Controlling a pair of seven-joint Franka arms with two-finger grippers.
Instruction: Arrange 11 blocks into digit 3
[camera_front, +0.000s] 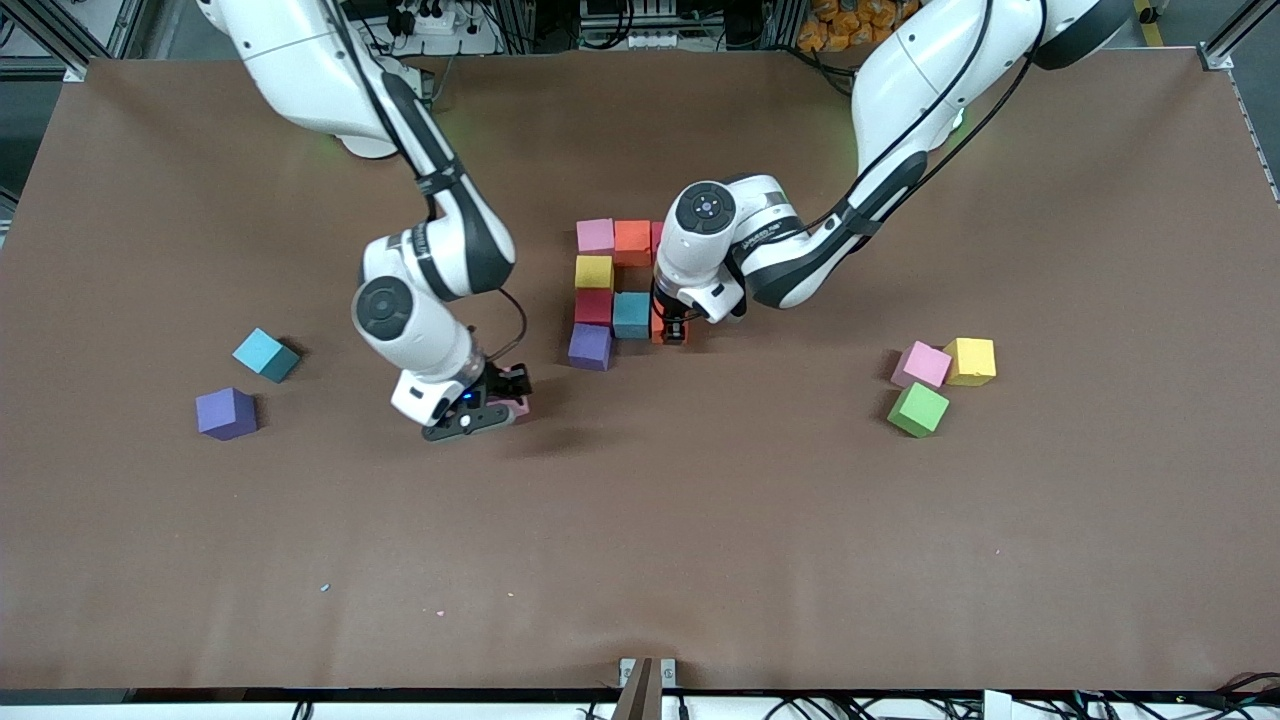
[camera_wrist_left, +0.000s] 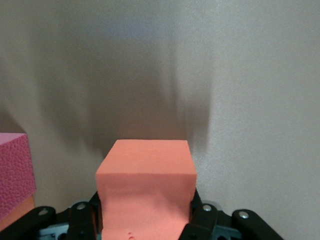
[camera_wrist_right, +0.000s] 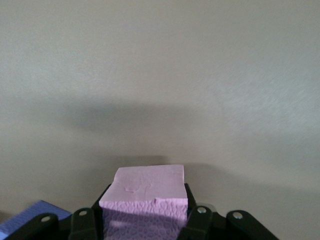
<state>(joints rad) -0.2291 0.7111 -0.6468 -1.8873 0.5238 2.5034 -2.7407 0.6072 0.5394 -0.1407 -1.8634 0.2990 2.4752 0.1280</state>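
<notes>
The partly built digit 3 stands mid-table: pink (camera_front: 595, 235), orange (camera_front: 632, 242), yellow (camera_front: 593, 271), red (camera_front: 593, 306), teal (camera_front: 631, 314) and purple (camera_front: 590, 346) blocks. My left gripper (camera_front: 672, 330) is shut on an orange block (camera_wrist_left: 145, 185), low beside the teal block on the left arm's side. A pink block (camera_wrist_left: 14, 170) shows at the edge of the left wrist view. My right gripper (camera_front: 503, 396) is shut on a pink block (camera_wrist_right: 147, 197), low over the table toward the right arm's end from the purple block. A purple block (camera_wrist_right: 37, 214) shows in a corner of the right wrist view.
Loose light blue (camera_front: 266, 355) and purple (camera_front: 226, 413) blocks lie toward the right arm's end. Pink (camera_front: 921, 364), yellow (camera_front: 971, 361) and green (camera_front: 918, 409) blocks cluster toward the left arm's end. The left arm's wrist hides part of the figure's top row.
</notes>
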